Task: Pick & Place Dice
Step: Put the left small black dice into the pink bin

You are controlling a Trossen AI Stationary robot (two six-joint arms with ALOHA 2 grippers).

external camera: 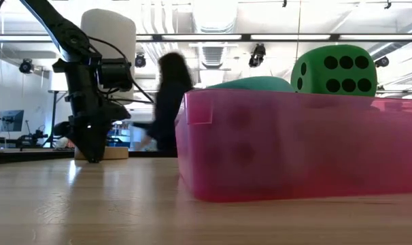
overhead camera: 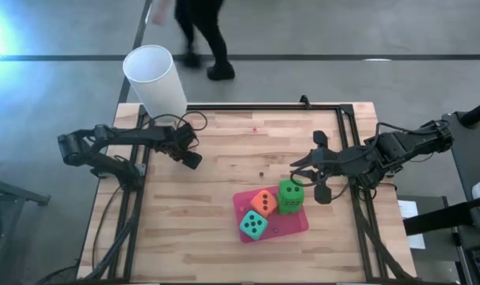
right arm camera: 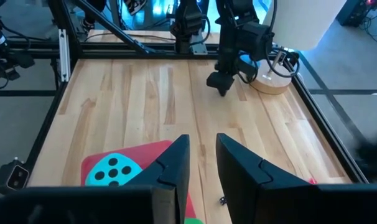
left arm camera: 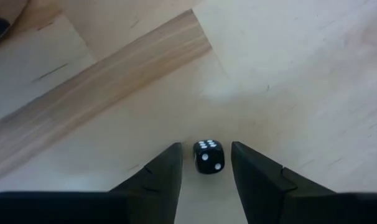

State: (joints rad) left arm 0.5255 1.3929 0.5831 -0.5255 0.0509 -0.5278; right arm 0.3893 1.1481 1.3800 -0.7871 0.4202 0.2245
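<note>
Left gripper (left arm camera: 204,177) down at the desk (overhead camera: 224,229) near the white cup (overhead camera: 154,79), part open, small black die (left arm camera: 208,155) between its fingertips, not gripped. Right gripper (right arm camera: 202,165) narrowly open, empty, hovering beside the green die (overhead camera: 291,195). Orange die (overhead camera: 263,203) and teal die (overhead camera: 253,226) sit on the pink tray (overhead camera: 295,222).

Three dice (overhead camera: 267,207) lie in the tray (overhead camera: 297,225), right of centre; cup (overhead camera: 155,80) at back-left corner.

Robotics lab, framed wooden bench (overhead camera: 224,198), ceiling strip lights (external camera: 274,36)
</note>
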